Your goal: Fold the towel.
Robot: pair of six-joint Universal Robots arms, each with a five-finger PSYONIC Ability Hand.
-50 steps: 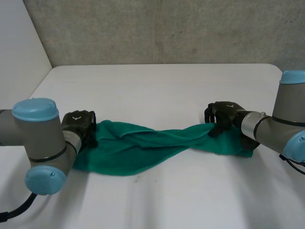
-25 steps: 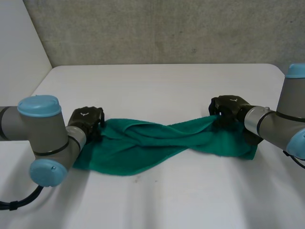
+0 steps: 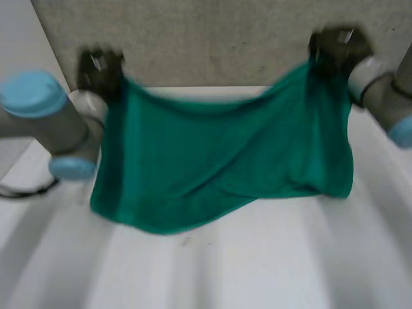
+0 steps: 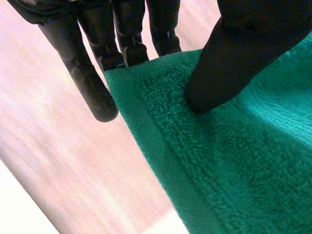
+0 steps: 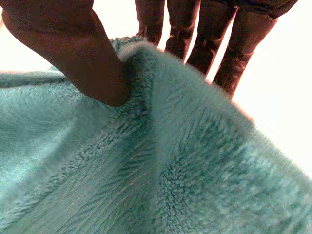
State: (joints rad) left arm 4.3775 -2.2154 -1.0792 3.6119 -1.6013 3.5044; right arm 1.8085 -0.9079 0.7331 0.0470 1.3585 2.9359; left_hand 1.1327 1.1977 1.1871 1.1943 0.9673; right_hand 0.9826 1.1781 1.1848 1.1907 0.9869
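While the green terry towel [image 3: 219, 161] hangs spread over the white table [image 3: 270, 264], the robot's left hand [image 3: 100, 69] pinches one top corner between thumb and fingers and the right hand [image 3: 336, 46] pinches the other. I'd say no fold is made yet.

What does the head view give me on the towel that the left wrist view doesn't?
Head view: the green towel hangs spread between the left hand at one top corner and the right hand at the other, its lower edge sagging toward the white table. Left wrist view: the grip up close, with the thumb pressing the towel's corner against the fingers, next to its hemmed edge. Both: the left hand shut on the green towel.
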